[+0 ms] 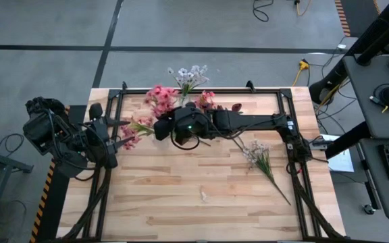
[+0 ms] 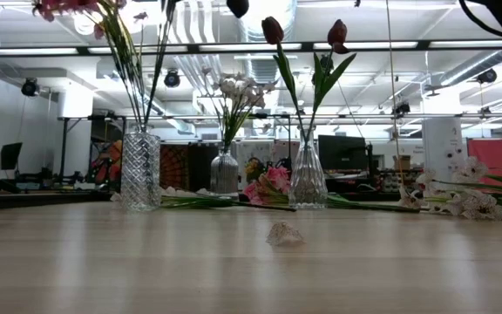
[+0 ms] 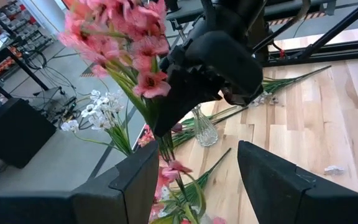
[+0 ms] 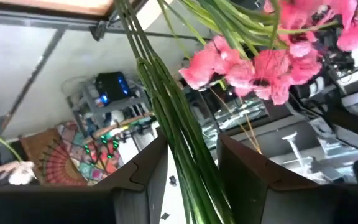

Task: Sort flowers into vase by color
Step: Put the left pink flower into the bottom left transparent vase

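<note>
A bunch of pink flowers [image 3: 120,31] is up in the air, its green stems [image 4: 179,124] running between the fingers of my right gripper [image 4: 191,146], which is shut on them over the table's far left [image 1: 162,127]. In the low view a tall crystal vase [image 2: 140,170] holds long stems that rise out of the picture. Beside it a small vase [image 2: 225,170] holds white flowers and a third vase [image 2: 308,174] holds dark red blooms. A white-lilac stem [image 1: 258,156] lies flat on the table. My left gripper [image 3: 197,171] is open and raised at the table's left side. My right gripper pinches several green stems [image 4: 188,168] of the pink flowers between its two fingers, below the blossoms. The fingers lie across the stems. The blossoms [image 4: 253,68] stand beyond the fingers, clear of the table. Whether the stems' lower ends sit in the tall vase, I cannot tell.
A loose pink blossom [image 2: 268,185] lies on the table between the vases. A small fallen petal [image 2: 284,234] rests mid-table. A black frame [image 1: 275,91] runs round the table's far edge and sides. Bare wood [image 1: 181,196] fills the near half.
</note>
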